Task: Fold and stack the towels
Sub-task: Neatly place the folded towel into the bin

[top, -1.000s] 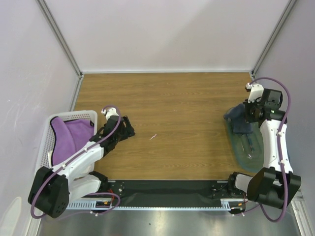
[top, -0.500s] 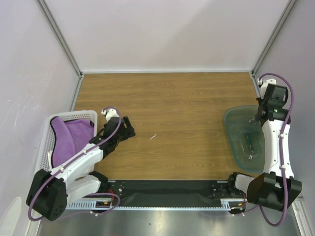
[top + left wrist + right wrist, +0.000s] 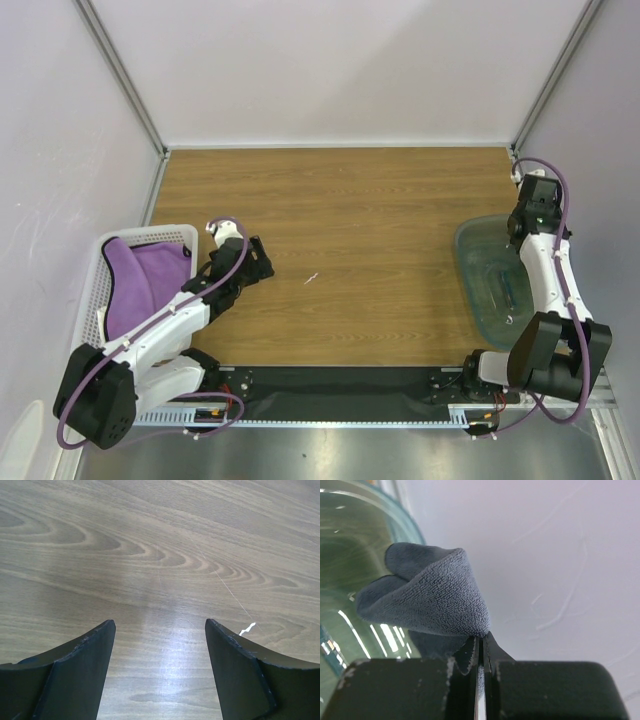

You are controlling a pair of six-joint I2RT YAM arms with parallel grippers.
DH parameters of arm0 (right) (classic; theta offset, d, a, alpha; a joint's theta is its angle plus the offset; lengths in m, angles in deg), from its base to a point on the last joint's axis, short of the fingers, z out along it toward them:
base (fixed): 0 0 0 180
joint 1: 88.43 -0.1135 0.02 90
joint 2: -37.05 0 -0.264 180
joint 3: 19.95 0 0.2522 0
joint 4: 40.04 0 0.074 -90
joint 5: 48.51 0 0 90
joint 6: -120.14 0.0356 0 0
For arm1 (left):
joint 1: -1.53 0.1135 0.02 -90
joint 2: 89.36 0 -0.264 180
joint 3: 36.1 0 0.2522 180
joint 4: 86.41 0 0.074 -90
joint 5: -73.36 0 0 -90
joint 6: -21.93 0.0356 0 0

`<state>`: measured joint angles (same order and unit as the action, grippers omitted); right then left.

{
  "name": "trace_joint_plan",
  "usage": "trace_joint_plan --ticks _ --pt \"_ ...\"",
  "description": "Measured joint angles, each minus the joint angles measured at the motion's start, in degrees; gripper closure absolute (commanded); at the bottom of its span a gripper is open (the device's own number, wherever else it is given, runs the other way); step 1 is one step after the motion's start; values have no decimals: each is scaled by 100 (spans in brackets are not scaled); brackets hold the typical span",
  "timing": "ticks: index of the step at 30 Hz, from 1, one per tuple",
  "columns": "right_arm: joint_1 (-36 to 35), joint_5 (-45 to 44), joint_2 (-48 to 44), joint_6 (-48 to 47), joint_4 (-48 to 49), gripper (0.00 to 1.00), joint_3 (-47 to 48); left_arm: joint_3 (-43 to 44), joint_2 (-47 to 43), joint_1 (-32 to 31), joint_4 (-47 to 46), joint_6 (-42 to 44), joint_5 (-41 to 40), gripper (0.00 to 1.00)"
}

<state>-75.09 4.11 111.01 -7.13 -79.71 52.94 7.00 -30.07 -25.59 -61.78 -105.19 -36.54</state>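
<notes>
The right gripper (image 3: 480, 641) has its two fingers pressed tight together, pinching a corner of the navy towel (image 3: 427, 592). The towel is bunched into a soft lump just past the fingertips, lifted off any surface. It sits beside the curved rim of the teal bin (image 3: 350, 535), on the side of the bin nearest the pale side wall (image 3: 560, 555). From above, the right arm (image 3: 548, 275) reaches along the bin's right side to its far right corner, and the towel itself cannot be made out in that view.

The left gripper (image 3: 160, 630) is well to the left of the bin, across the wooden table (image 3: 380, 200). Its fingers (image 3: 80, 670) are spread wide with nothing between them, low over bare wood. A small white scrap (image 3: 247, 628) lies on the table between this gripper and the bin, just beside the gripper's right finger and far from the bin.

Farther from the bin again, at the table's left edge, stands the white basket (image 3: 100, 265). The purple towel (image 3: 145, 280) lies crumpled inside it, filling most of it. The left arm (image 3: 175, 315) runs along the side of the basket that faces the bin.
</notes>
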Motion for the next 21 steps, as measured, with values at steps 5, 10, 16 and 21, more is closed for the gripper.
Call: trace_joint_plan --ticks 5,10,16,21 --pt "-37 -177 33 136 188 100 -13 0 35 0 -57 26 -13 21" --pt "-437 -402 326 280 389 100 -334 0 35 0 -85 33 -48 21" --pt "-1082 -680 1102 439 284 100 -588 0 35 -2 -87 74 -72 21" --pt "-1657 -776 1272 887 -199 100 -584 0 42 -2 -87 83 -94 21"
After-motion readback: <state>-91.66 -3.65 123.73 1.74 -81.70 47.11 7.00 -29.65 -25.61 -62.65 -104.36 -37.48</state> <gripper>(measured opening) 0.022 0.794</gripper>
